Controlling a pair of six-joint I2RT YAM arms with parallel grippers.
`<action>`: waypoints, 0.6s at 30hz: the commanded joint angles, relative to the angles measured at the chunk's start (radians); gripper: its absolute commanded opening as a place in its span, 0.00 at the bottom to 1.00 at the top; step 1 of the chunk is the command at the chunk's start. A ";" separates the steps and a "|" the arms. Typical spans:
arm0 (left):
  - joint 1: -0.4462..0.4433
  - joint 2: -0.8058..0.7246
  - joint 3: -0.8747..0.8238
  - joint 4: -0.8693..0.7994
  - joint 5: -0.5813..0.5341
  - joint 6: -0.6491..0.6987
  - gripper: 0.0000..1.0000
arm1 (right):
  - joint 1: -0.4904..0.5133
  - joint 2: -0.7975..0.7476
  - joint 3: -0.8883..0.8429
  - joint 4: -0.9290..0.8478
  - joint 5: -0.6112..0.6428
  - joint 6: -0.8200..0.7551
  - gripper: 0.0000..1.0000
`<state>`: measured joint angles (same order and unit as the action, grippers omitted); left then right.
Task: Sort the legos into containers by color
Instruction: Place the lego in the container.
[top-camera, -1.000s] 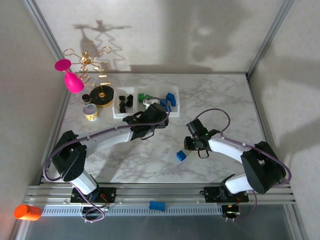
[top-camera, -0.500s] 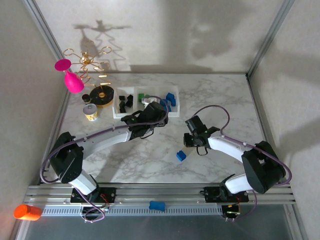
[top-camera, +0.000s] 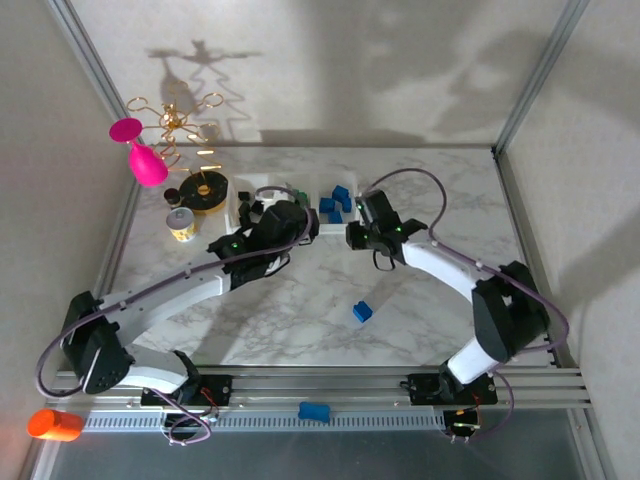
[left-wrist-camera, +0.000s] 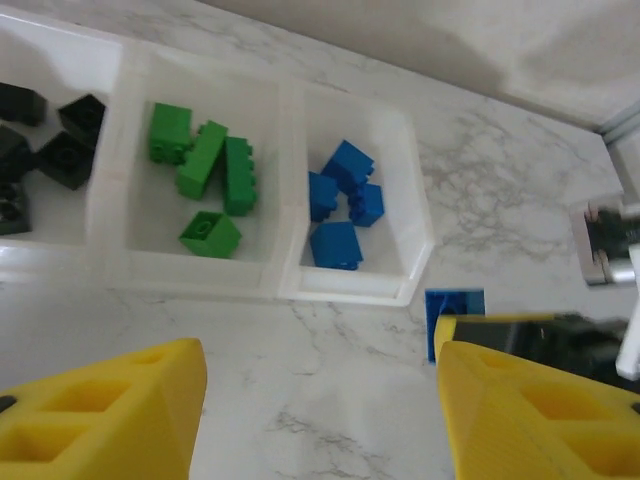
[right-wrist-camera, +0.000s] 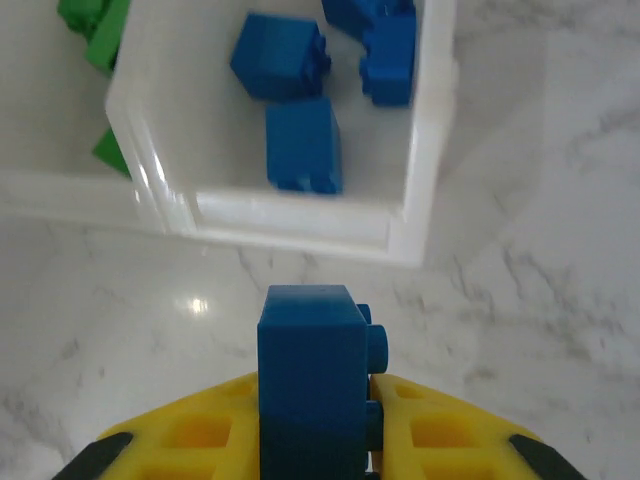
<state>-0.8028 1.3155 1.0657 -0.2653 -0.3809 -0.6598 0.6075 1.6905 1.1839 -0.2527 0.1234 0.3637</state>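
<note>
**Right arm holds a blue brick at the tray's edge**

Nearest the arms' bases, a rectangular blue piece (top-camera: 314, 411) lies on the metal rail (top-camera: 380, 385). An orange cylinder (top-camera: 55, 424) lies at the rail's left end. On the white marbled table (top-camera: 290, 320), one small blue studded brick (top-camera: 362, 312) sits alone, well apart from both arms.

Farther in, the right gripper (right-wrist-camera: 315, 430) has its yellow fingers closed on a second blue studded brick (right-wrist-camera: 310, 360). It holds the brick just short of the near wall of the white plastic three-compartment tray (right-wrist-camera: 290, 222), in front of the right-hand compartment. The left gripper (left-wrist-camera: 320, 395) hovers before the tray, jaws spread wide with nothing between them.

In the tray, black bricks (left-wrist-camera: 60, 140) lie in the left compartment, four green bricks (left-wrist-camera: 205, 165) in the middle and several blue bricks (left-wrist-camera: 345, 205) in the right. Beyond, left of the tray, stand a round black-and-gold disc (top-camera: 205, 192) and a pink goblet (top-camera: 140, 155).
</note>
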 joint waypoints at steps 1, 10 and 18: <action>0.013 -0.041 -0.053 -0.017 -0.056 -0.016 0.66 | 0.009 0.088 0.099 0.033 0.065 -0.047 0.16; 0.016 -0.080 -0.147 -0.004 -0.068 -0.065 0.73 | 0.007 0.329 0.338 0.039 0.173 -0.101 0.22; 0.016 -0.087 -0.154 0.000 -0.070 -0.062 0.78 | 0.002 0.386 0.463 0.003 0.153 -0.130 0.44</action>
<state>-0.7948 1.2560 0.9184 -0.2653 -0.4202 -0.7120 0.6075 2.0914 1.6073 -0.2317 0.2684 0.2523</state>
